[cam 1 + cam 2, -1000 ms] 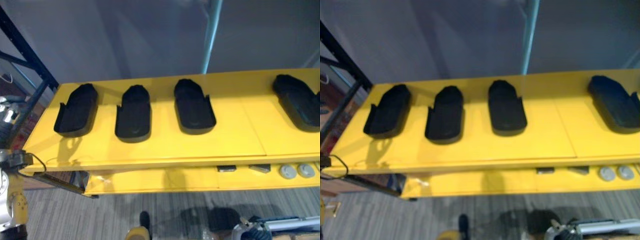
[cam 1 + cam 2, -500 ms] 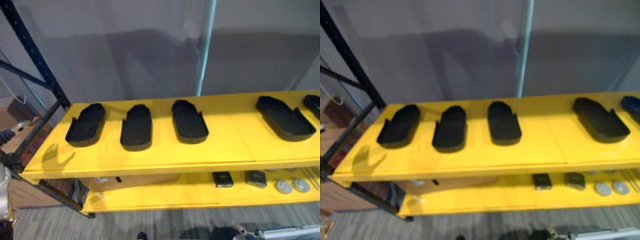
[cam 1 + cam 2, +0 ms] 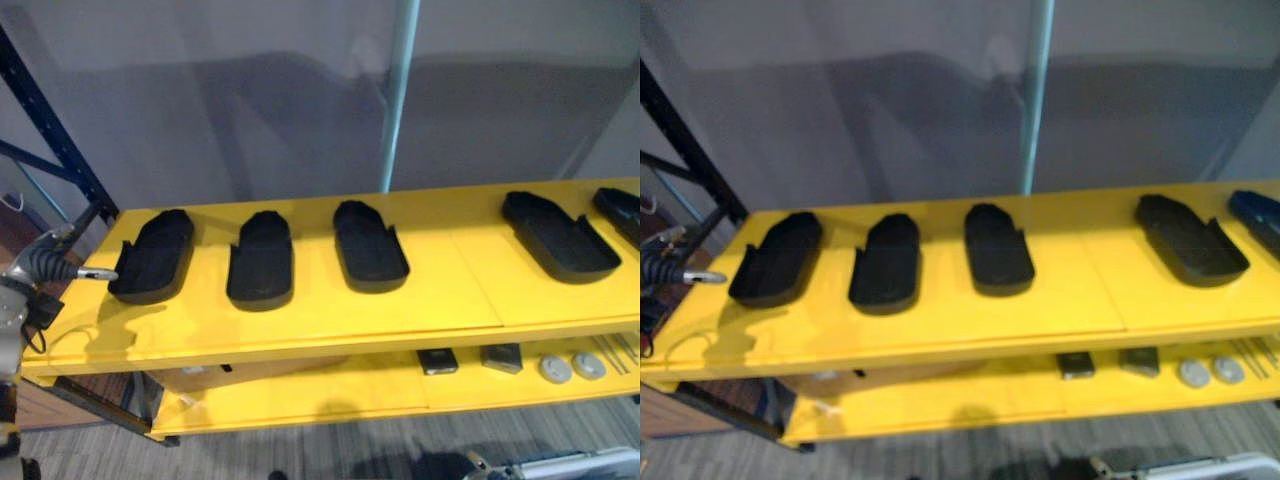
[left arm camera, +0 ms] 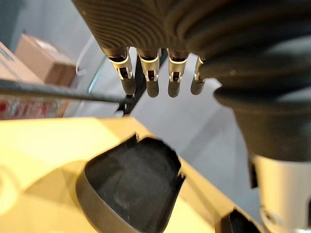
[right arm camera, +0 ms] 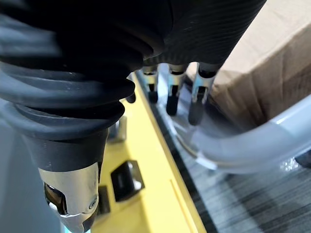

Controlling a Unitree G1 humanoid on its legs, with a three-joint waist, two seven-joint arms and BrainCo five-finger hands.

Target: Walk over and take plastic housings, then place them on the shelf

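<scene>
The yellow shelf (image 3: 300, 322) has two boards. Five black plastic housings (image 3: 261, 261) lie on the top board, none touching another. The leftmost housing (image 3: 152, 256), the second housing (image 3: 262, 280) and the third housing (image 3: 369, 245) lie side by side toward the left. Past a bare stretch lie the fourth housing (image 3: 558, 235) and the fifth housing (image 3: 622, 210), which is cut by the right edge. On the lower board (image 3: 300, 395) lie two small dark blocks (image 3: 437, 361) and, near them, two round grey discs (image 3: 554, 368). The shelf stands on grey carpet (image 3: 400, 450).
</scene>
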